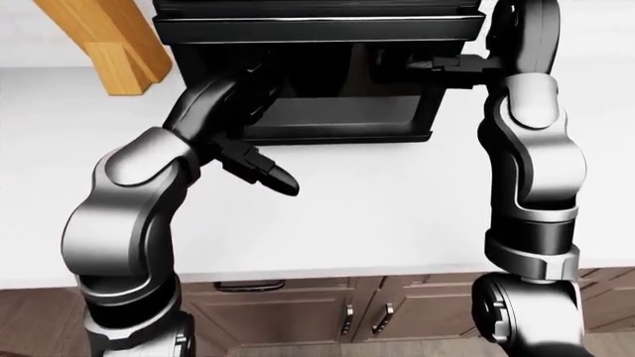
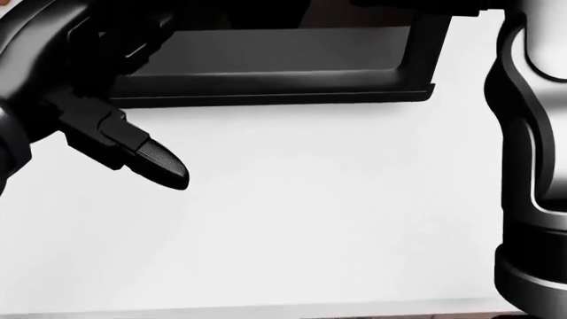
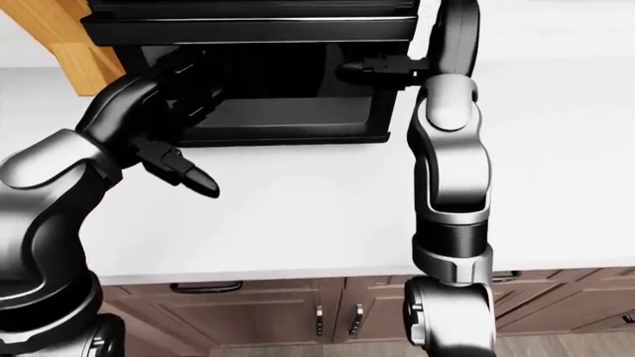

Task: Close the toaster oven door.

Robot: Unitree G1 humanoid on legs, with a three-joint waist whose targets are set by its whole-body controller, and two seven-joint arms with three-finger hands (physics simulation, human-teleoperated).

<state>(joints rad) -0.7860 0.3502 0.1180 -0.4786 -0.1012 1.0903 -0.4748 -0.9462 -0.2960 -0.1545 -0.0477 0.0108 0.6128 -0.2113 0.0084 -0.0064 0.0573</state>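
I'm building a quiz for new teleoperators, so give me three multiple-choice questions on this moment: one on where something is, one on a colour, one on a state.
1. Where in the left-eye view is the wooden block?
A. upper left, beside the toaster oven
B. lower right, on the cabinets
C. centre, on the door

2. What colour is the counter?
A. black
B. white
C. brown

3. How does the toaster oven door stand?
A. shut flush
B. raised open
C. taken off

Answers: 1 A, the block sits at the top left next to the toaster oven. 2 B, the counter is plain white above brown cabinets. 3 B, the door is raised at the top of the oven front with the dark cavity showing below it, the left hand at its left edge and the right hand near its right end.
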